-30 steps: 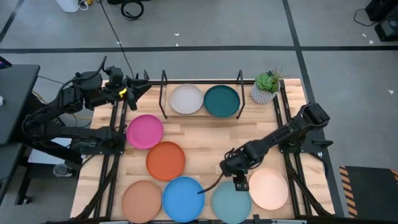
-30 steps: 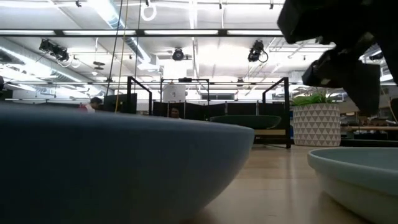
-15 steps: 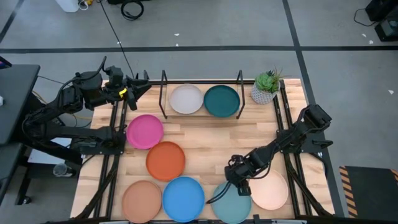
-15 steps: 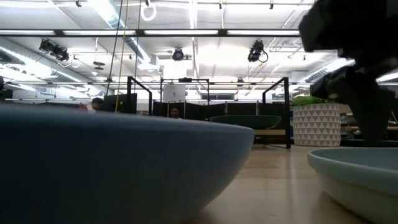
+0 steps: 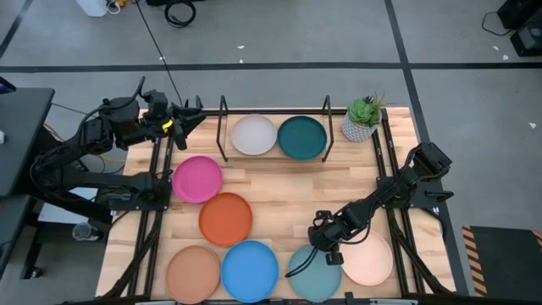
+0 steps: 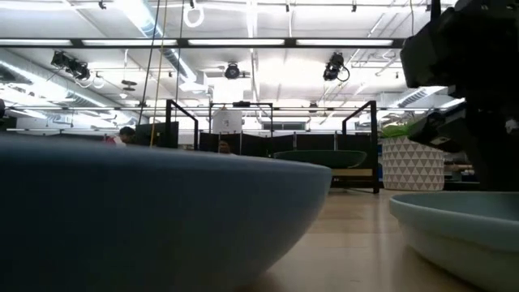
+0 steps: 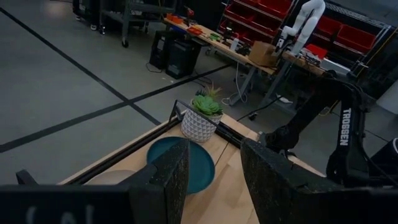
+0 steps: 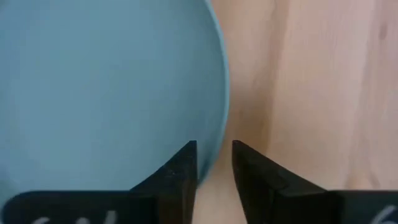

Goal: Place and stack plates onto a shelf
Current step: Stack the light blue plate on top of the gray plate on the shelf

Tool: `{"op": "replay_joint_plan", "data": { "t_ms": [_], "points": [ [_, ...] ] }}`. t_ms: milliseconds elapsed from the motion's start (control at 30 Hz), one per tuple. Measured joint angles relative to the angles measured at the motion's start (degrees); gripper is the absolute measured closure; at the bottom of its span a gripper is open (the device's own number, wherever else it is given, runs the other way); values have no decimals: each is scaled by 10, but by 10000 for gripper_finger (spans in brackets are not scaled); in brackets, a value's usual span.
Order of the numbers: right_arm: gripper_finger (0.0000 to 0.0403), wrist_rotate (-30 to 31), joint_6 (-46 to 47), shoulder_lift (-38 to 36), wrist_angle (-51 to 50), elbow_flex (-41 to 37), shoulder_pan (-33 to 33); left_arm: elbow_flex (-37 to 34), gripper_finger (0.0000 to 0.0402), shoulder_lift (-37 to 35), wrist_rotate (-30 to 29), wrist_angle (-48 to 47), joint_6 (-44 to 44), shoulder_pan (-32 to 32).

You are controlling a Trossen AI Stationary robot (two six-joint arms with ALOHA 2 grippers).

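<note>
Wooden table (image 5: 279, 191) — six plates, shelf (image 5: 328, 135), plant (image 5: 362, 119), seemingly.

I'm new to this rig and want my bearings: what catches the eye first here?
The right gripper is down at the light teal plate on the table's near edge, jaws astride its rim. Six coloured plates lie on the wooden table; the pale grey plate and dark teal plate sit on the shelf.

Grey concrete floor (image 5: 279, 34) crossed by dark lines around the wooden bench (image 5: 279, 191), long ceiling strip lights (image 6: 243, 42) overhead, red shelving (image 7: 273, 18) and a cluttered worktable (image 7: 211, 40) beyond the bench
</note>
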Motion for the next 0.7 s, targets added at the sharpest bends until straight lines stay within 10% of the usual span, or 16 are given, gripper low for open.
{"op": "replay_joint_plan", "data": {
  "t_ms": [333, 700],
  "points": [
    [386, 24, 14, 0, 0, 1, -31, 0, 249, 0, -4, 0, -3, 1],
    [387, 72, -72, -85, -65, 29, -167, 0, 249, 0, -11, 0, -2, 1]
  ]
}}
